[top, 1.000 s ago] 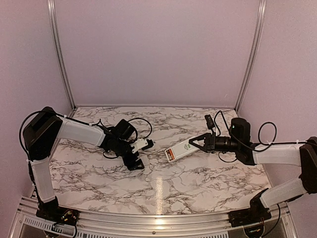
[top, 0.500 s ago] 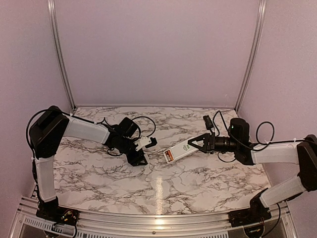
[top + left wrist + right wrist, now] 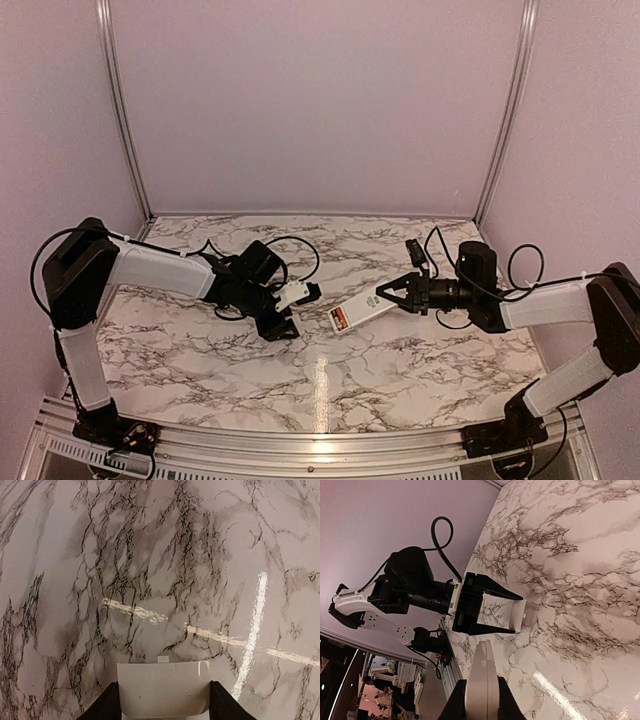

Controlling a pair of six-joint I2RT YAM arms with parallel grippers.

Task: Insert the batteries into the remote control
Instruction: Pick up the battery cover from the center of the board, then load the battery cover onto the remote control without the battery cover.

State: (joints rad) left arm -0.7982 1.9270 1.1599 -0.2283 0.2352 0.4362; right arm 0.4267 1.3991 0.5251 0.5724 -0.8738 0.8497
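Gripping | right end effector: remote control, end-on | left end effector: white panel

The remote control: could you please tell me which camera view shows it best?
The top external view: the remote control shows at full length there, held at one end by the right gripper. The right wrist view shows only a foreshortened white strip of it in that gripper; the left wrist view shows none of it.

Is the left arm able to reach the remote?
Probably yes: the remote sticks out of the right jaws toward it, with nothing between. But the left jaws grip a white flat piece.
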